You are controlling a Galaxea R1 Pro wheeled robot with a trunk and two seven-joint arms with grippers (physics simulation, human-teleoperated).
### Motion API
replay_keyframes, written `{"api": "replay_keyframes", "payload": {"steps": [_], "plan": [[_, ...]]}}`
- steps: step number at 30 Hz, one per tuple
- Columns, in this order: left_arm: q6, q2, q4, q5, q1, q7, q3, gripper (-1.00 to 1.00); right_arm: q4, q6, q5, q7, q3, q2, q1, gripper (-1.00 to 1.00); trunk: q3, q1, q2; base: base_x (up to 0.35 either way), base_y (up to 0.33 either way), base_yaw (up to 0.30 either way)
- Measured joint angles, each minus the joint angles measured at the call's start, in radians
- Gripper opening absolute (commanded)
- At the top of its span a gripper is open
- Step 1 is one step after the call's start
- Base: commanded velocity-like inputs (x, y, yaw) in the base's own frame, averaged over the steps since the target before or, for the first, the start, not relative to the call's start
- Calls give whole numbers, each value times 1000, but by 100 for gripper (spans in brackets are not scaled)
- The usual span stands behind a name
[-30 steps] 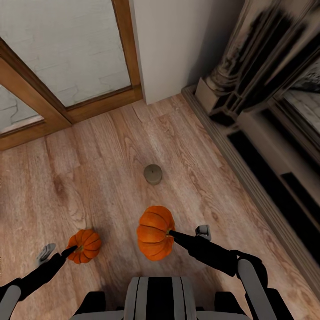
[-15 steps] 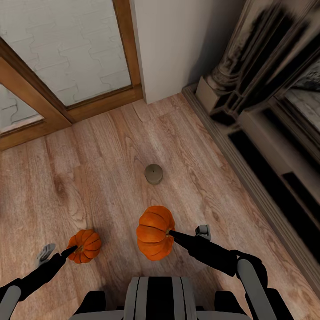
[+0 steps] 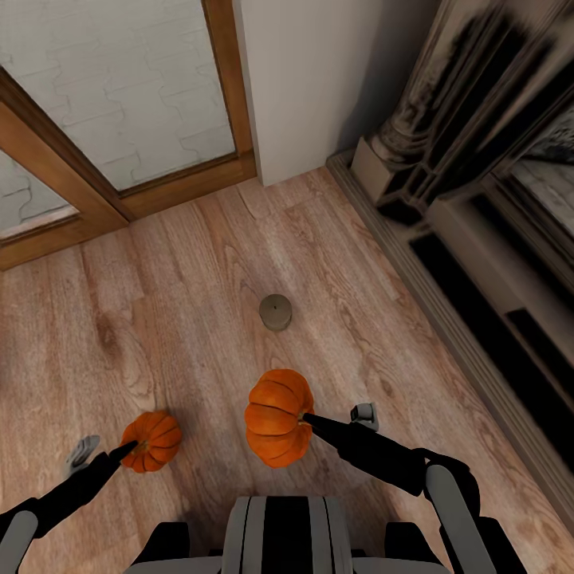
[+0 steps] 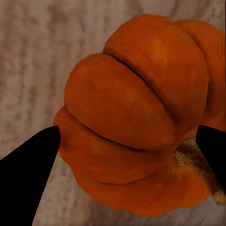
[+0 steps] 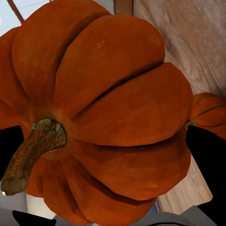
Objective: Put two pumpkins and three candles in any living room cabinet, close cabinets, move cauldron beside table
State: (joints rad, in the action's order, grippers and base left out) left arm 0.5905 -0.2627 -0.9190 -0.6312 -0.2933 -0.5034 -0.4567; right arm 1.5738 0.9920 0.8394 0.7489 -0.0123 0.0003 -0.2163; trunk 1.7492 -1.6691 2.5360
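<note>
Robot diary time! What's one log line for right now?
left gripper: holds smaller pumpkin | right gripper: holds larger pumpkin | candle: on wood floor ahead

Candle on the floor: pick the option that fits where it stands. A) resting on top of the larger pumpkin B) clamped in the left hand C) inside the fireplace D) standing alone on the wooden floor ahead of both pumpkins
D: the candle stands free on the floor boards, beyond the larger pumpkin and smaller pumpkin.
</note>
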Motion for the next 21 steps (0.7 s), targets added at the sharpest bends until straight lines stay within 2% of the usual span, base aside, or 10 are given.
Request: {"api": "replay_keyframes", "payload": {"steps": [4,7,17,21], "plan": [[-1,0,-7,0,0,31,-6,-100,0,-1,0,-1,0,1,0,-100,0,0,0,0,0,0],[-1,0,9,-1,0,31,-19,-100,0,-1,0,-1,0,1,0,-100,0,0,0,0,0,0],[0,-1,15,-2,0,30,-25,-100,0,-2,0,-2,0,1,0,-100,0,0,0,0,0,0],[-1,-1,30,-2,0,31,-48,-100,0,-2,0,-2,0,1,0,-100,0,0,0,0,0,0]]}}
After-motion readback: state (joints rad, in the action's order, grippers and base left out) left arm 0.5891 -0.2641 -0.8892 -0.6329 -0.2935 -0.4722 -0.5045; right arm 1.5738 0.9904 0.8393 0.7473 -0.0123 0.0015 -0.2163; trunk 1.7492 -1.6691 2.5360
